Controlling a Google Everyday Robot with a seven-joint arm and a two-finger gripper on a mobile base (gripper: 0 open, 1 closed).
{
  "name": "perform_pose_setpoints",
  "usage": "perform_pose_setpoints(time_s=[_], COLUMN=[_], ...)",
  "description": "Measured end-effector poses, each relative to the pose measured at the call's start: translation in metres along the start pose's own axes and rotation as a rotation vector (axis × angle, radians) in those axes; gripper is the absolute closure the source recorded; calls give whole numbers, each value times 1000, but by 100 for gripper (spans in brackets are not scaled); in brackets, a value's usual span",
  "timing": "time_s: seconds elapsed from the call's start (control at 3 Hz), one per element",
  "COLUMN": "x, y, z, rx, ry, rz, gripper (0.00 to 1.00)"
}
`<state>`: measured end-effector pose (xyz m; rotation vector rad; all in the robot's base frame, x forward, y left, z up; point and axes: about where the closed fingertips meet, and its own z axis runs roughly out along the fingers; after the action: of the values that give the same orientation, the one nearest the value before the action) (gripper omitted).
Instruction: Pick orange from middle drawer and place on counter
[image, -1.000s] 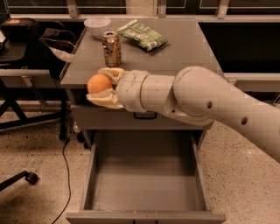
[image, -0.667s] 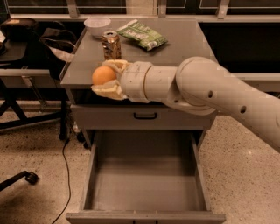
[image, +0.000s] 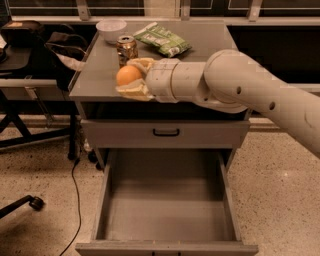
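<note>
My gripper (image: 129, 77) is shut on the orange (image: 128, 75) and holds it just above the front left part of the counter (image: 210, 45), close in front of the drink can (image: 126, 48). The arm reaches in from the right across the counter's front edge. Below, the middle drawer (image: 165, 210) stands pulled wide open, its grey floor bare.
A white bowl (image: 111, 29) and a green snack bag (image: 161, 38) lie at the back of the counter. A shut drawer front with a black handle (image: 166, 133) sits above the open one. A chair (image: 30, 55) and a cable stand to the left.
The gripper has carried the orange a little farther back, from the cabinet's front left edge to over the counter near the can.
</note>
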<state>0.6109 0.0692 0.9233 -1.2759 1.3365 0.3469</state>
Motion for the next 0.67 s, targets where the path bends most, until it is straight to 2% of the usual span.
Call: perform_pose_setpoints(time_s=[0.67], x=[23], y=[-24], z=[9], rx=[35], ry=[38], rz=[5], gripper=[100])
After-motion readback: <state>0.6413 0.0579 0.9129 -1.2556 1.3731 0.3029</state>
